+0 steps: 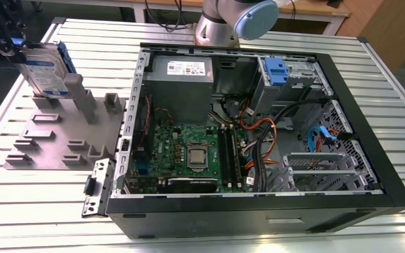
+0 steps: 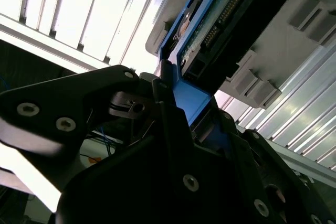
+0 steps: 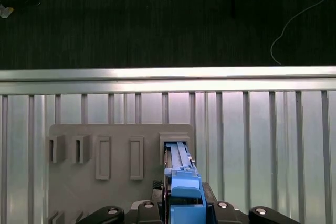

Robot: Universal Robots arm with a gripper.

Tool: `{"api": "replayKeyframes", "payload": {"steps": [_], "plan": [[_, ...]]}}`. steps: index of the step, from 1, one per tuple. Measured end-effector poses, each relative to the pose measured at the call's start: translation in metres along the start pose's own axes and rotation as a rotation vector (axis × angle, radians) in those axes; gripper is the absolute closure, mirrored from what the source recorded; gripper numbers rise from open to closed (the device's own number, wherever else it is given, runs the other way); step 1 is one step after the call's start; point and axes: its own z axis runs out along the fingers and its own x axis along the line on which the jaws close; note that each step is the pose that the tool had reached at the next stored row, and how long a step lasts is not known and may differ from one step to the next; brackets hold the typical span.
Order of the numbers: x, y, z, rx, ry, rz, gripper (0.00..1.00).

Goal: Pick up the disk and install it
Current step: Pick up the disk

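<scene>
The disk [image 1: 44, 68] stands on edge, slightly tilted, at the far end of the grey slotted holder [image 1: 55, 137] on the exterior view's left. Its silver body carries a white-and-blue label and blue rails. My gripper [image 1: 7, 42] is at the disk's top end, shut on its blue rail. In the second wrist view the black fingers [image 2: 168, 103] clamp the blue rail, and the disk [image 2: 220, 9] reaches away toward the holder. In the first wrist view the blue rail of the disk [image 3: 181, 182] sits between my gripper [image 3: 185, 205] and a holder [image 3: 121, 182] slot.
An open black computer case [image 1: 371, 132] lies on the ribbed metal table [image 1: 19, 211], to the exterior view's right of the holder. Inside are a motherboard [image 1: 188, 153], cables and a drive bay with a blue latch [image 1: 276, 71]. The arm's base [image 1: 223, 23] stands behind the case.
</scene>
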Motion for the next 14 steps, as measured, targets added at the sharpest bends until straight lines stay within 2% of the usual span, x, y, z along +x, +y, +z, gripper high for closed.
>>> {"api": "replayKeyframes", "payload": {"steps": [14], "plan": [[-0.0001, 0.0001, -0.006, 0.0004, -0.0002, 0.0, 0.64]]}}
